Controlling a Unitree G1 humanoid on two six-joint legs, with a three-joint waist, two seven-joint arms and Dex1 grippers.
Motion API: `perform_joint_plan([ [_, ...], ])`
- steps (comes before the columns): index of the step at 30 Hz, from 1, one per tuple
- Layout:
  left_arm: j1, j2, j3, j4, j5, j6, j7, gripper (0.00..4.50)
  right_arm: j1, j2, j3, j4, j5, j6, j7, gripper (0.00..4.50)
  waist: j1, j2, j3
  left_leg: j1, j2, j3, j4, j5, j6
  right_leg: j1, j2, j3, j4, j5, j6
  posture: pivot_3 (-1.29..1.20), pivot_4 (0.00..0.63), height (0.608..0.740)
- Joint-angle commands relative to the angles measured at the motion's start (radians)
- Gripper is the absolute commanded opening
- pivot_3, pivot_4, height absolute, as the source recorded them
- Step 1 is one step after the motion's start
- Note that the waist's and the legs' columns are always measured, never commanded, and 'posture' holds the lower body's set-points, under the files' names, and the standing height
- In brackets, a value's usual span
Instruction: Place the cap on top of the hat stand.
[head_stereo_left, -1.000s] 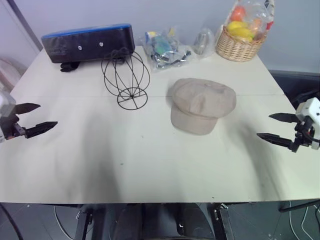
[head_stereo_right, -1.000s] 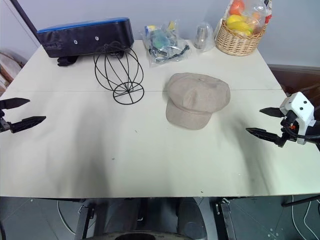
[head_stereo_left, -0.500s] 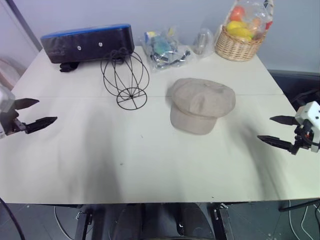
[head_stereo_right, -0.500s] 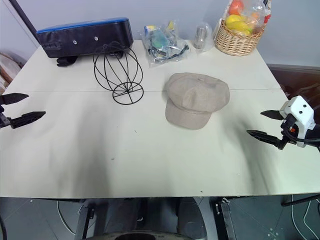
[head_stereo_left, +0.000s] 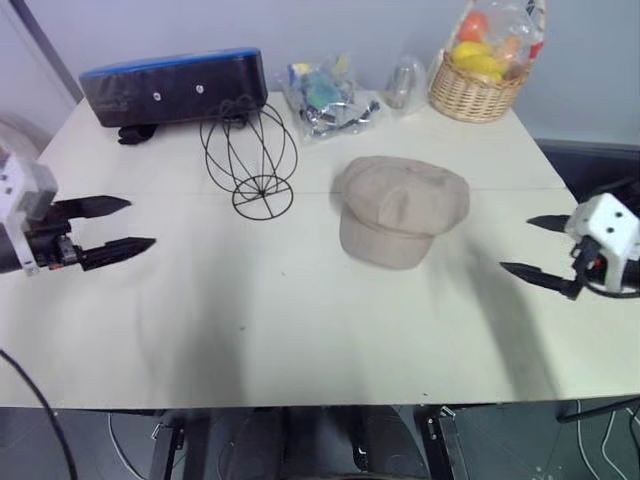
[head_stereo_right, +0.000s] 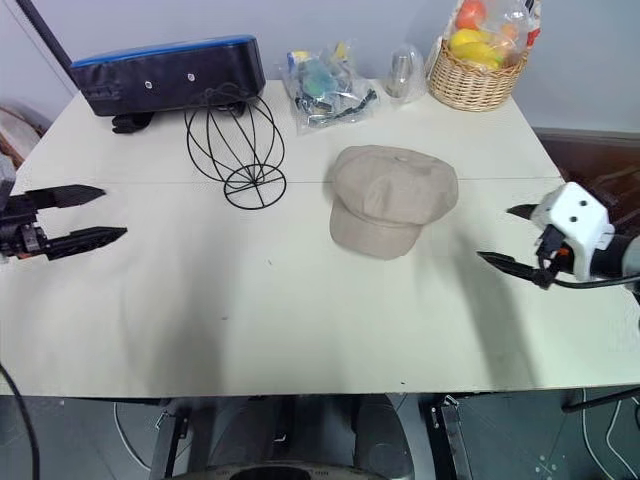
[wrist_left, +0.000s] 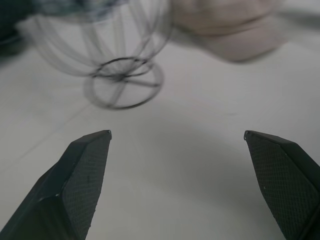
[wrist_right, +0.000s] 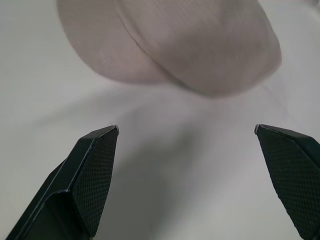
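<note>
**Cap on the table, both hands empty**

The cap (head_stereo_left: 403, 209) lies flat on the table (head_stereo_left: 300, 330), just right of the upright hat stand (head_stereo_left: 251, 160), not touching it. The left hand (head_stereo_left: 120, 226) and right hand (head_stereo_left: 535, 246) hover at opposite table edges, fingers spread, grasping nothing.

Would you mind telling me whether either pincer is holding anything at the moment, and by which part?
Nothing is held: the left pincer and right pincer are open over the white table, apart from the soft beige fabric cap.

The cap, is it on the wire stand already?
No, the cap lies flat on the table, beside the bare hat stand.
</note>
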Motion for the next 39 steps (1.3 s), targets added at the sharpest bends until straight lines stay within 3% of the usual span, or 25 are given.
perform_joint_plan([
  [1,0.043,0.036,0.013,-0.137,-0.054,0.037,-0.064,4.47,-0.005,0.048,0.091,-0.276,-0.019,0.139,-0.138,4.50,-0.001,0.000,0.000,0.000,0.001,0.000,0.000,0.000,0.000,0.000,0.001,0.000,0.000,0.000,0.000,0.00,0.150,0.740],
  [4,0.058,0.030,-0.022,-0.218,-0.075,0.051,-0.080,4.47,-0.037,0.119,0.263,-0.401,-0.123,0.220,-0.270,4.50,0.005,0.000,0.000,0.000,0.001,0.000,0.000,0.000,0.000,-0.001,0.002,0.001,0.000,0.000,-0.003,0.00,0.150,0.740],
  [7,0.039,0.017,-0.062,-0.258,-0.095,0.065,-0.076,4.47,-0.094,0.201,0.430,-0.394,-0.273,0.241,-0.390,4.50,0.008,0.000,0.000,-0.001,0.001,0.000,0.002,0.000,0.000,-0.001,0.002,0.001,0.000,-0.001,-0.006,0.00,0.150,0.740],
  [13,-0.071,-0.020,-0.169,-0.262,-0.085,0.066,-0.038,4.47,-0.259,0.360,0.754,-0.150,-0.657,0.190,-0.590,4.50,0.004,-0.001,-0.001,-0.001,0.000,0.000,0.003,0.000,0.000,-0.001,0.004,0.001,0.000,0.000,-0.008,0.00,0.150,0.740],
  [18,-0.117,-0.025,-0.193,-0.258,-0.093,0.081,-0.026,4.47,-0.298,0.439,0.809,-0.010,-0.770,0.154,-0.643,4.50,0.003,-0.002,-0.001,-0.001,0.000,0.000,0.002,0.000,0.000,-0.002,0.005,0.001,0.000,0.002,-0.004,0.00,0.150,0.740],
  [27,-0.130,-0.042,-0.205,-0.274,-0.095,0.091,0.007,4.47,-0.312,0.470,0.822,0.160,-0.932,0.033,-0.720,4.50,0.006,-0.006,-0.004,0.001,0.000,-0.001,0.004,0.000,0.000,0.001,0.006,0.001,0.000,0.001,-0.008,0.00,0.150,0.740],
  [36,-0.135,-0.058,-0.195,-0.286,-0.114,0.107,0.043,4.50,-0.304,0.505,0.774,0.204,-0.964,-0.029,-0.744,0.16,0.003,-0.006,-0.004,0.001,0.000,-0.001,0.004,0.000,0.000,0.001,0.006,0.001,0.000,0.002,-0.007,0.00,0.150,0.740],
  [39,-0.133,-0.062,-0.189,-0.288,-0.117,0.113,0.056,4.50,-0.308,0.504,0.743,0.218,-0.978,-0.037,-0.753,0.04,0.003,-0.006,-0.004,0.001,0.001,-0.001,0.004,0.000,0.000,0.001,0.007,0.001,0.000,0.003,-0.006,0.00,0.150,0.740],
])
